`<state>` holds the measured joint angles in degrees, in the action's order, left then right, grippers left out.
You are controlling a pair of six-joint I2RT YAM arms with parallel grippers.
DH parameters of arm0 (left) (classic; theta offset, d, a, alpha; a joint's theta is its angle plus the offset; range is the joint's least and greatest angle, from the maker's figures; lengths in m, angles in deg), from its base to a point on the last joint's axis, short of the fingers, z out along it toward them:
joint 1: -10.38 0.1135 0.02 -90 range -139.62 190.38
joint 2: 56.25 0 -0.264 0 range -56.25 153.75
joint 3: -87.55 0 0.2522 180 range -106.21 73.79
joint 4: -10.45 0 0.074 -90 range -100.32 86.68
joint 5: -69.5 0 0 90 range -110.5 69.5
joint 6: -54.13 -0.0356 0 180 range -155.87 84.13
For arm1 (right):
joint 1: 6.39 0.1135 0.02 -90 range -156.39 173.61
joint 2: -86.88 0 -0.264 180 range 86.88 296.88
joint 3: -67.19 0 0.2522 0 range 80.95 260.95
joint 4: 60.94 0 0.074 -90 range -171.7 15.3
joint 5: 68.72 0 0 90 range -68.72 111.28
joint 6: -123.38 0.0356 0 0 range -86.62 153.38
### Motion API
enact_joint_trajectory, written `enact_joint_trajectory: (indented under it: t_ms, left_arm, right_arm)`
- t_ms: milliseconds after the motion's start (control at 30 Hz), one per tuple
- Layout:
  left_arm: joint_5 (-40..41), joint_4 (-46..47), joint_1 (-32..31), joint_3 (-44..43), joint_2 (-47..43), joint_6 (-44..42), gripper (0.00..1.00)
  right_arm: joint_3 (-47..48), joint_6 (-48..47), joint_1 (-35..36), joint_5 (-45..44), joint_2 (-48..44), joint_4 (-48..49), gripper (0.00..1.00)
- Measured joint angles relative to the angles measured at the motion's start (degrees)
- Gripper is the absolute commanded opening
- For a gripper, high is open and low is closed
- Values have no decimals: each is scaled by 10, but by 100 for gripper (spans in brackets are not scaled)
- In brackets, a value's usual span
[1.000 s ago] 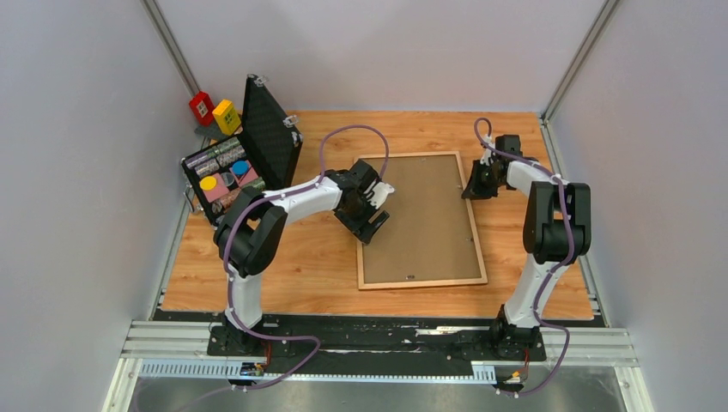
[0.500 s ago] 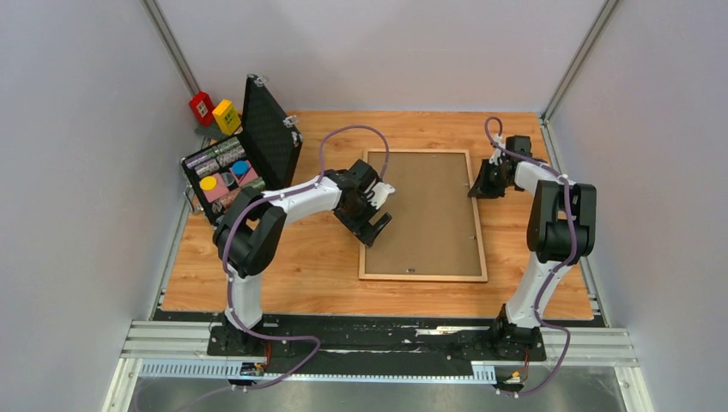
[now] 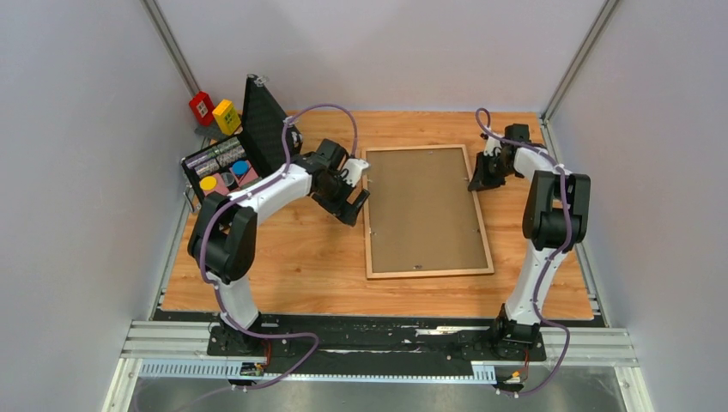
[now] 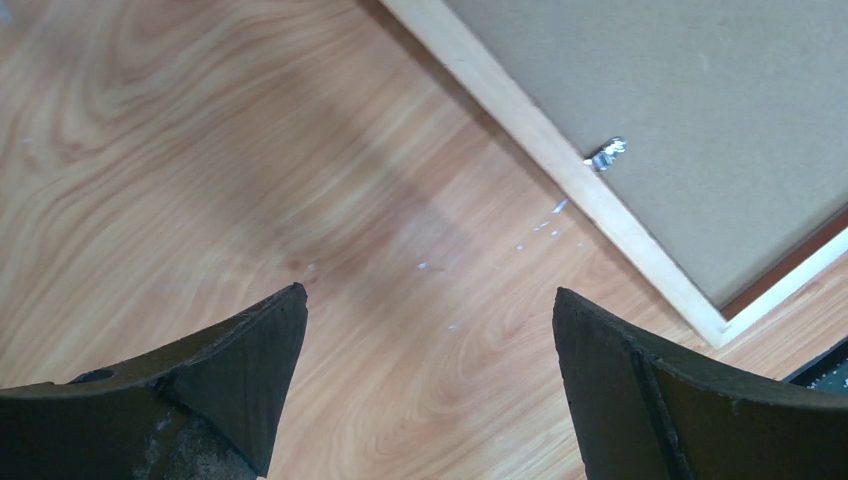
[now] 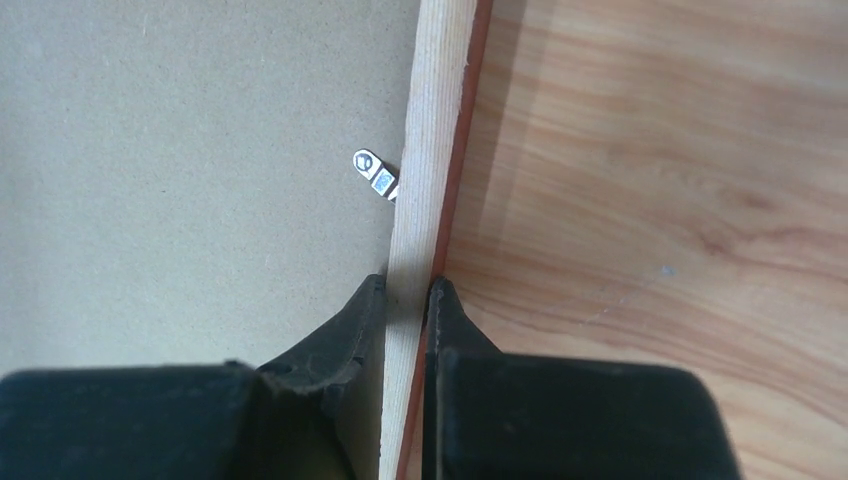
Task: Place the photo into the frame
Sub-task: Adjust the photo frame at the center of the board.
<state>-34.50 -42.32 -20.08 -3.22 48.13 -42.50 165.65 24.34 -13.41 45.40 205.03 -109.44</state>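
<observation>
Left end effector [image 3: 359, 190] hangs with its fingers spread wide apart over bare wood, gripping nothing, just beside the left rail of the frame [image 3: 429, 272], about midway along that rail. The right end effector [image 5: 405, 290] is pinched tight on the opposite long rail, one finger on the inner side and one on the outer side, up near the far corner.

The frame lies back-up in the middle of the surface [image 3: 300, 266], a little right of centre, its long sides running away from the arms and slightly askew. Pale wood shows on top, with a reddish-brown edge down the outside, and a plain brown backing board [image 3: 425, 206] fills the opening. A small metal turn clip [image 5: 375, 175] sits at the rail just ahead of the right fingers; another clip [image 4: 607, 153] shows on the left rail (whether either is turned fully home is hard to say).

The surface is light, wood-grained laminate with a few tiny white flecks [image 4: 545, 215] near the frame's corner. Pale grey walls [image 3: 77, 172] close in the two sides and the back, with slanting metal posts [image 3: 172, 47] at the far corners. At the far left an open black case [image 3: 257, 120] stands with its lid raised over a tray of coloured bits, and a red block [image 3: 202, 107] and a yellow block [image 3: 227, 116] sit behind it. Along the near edge runs a black base strip [image 3: 378, 330] with both arms bolted to it.
</observation>
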Motion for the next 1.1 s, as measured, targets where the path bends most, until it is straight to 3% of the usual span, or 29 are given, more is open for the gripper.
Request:
enact_joint_trajectory:
  t_ms: [633, 1100]
  left_arm:
    - [-6, -26, 52, -1, -61, -28, 100]
    - [14, -14, 54, -19, -22, -27, 100]
  right_arm:
    - [258, -318, 104, 39, 145, -214, 0]
    - [287, -474, 182, 41, 157, -258, 0]
